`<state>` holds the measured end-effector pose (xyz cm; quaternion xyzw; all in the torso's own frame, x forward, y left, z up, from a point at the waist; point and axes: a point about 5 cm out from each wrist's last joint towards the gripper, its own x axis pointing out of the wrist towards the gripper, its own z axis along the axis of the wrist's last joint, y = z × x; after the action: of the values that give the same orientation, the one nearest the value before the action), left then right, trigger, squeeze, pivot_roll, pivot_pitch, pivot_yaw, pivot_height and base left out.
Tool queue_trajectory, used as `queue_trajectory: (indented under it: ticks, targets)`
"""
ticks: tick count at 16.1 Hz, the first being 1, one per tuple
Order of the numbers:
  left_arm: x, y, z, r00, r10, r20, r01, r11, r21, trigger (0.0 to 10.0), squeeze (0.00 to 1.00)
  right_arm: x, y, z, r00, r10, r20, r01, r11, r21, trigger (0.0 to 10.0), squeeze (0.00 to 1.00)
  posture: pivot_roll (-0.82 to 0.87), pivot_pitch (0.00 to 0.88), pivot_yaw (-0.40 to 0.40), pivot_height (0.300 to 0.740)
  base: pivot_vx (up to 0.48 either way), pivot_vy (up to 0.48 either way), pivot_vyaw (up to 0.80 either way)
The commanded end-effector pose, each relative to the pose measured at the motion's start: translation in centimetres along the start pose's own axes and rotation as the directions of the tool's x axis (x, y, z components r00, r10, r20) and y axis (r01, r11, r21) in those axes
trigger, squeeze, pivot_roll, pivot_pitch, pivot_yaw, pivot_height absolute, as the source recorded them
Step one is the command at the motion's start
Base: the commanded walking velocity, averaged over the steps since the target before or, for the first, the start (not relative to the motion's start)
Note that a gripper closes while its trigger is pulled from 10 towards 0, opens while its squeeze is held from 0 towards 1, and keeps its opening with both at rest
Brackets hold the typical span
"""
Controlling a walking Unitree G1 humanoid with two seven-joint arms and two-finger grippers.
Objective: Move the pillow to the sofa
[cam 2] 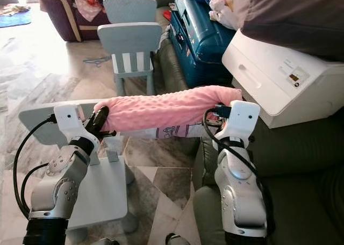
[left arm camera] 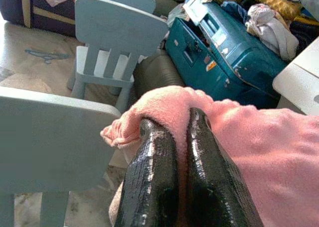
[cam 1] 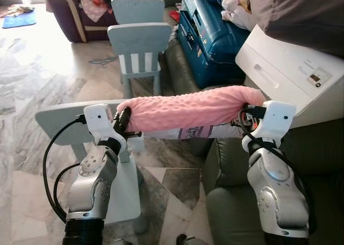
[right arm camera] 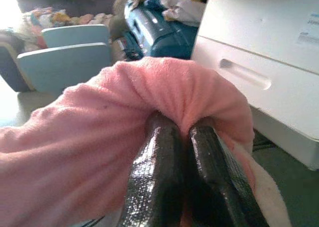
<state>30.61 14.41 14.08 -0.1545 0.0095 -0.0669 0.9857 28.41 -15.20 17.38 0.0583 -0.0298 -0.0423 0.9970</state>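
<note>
Your left end effector (cam 1: 124, 120) and right end effector (cam 1: 246, 112) pinch the soft, light pink pillow (cam 1: 191, 109) by its ends; expect sagging.

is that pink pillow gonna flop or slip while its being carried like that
The pink pillow looks soft: its fabric bunches where the left gripper and right gripper pinch its ends, so it would probably droop if one let go. Held at both ends it spans the gap nearly level, suggesting it is light. The nubby fleece likely grips rather than slides.
</note>
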Motion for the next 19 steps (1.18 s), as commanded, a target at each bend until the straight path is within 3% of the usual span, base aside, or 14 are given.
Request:
queue_trajectory:
  ticks: [1, 8, 19]
  targets:
    - [0.05, -0.34, 0.47, 1.0, -0.018, 0.015, 0.018, 1.0, 0.004, 10.0, 0.0, -0.11, 0.33, 0.94, 0.998, 0.032, 0.046, -0.033, 0.999, 0.013, 10.0, 0.0, -0.11, 0.12, -0.054, 0.74, 0.0, 0.0, 0.0]
    - [0.03, -0.71, 0.39, 0.999, -0.042, 0.013, 0.042, 0.999, 0.001, 10.0, 0.0, -0.1, 0.46, 0.89, 0.997, 0.066, 0.041, -0.067, 0.997, 0.029, 10.0, 0.0, -0.11, 0.117, -0.057, 0.74, 0.0, 0.0, 0.0]
    - [-0.11, -0.99, -0.1, 0.998, -0.055, -0.017, 0.055, 0.998, -0.008, 10.0, 0.0, -0.27, 0.52, 0.8, 0.996, 0.083, 0.029, -0.084, 0.996, 0.032, 10.0, 0.0, -0.12, 0.127, -0.055, 0.74, 0.0, 0.434, 0.0]
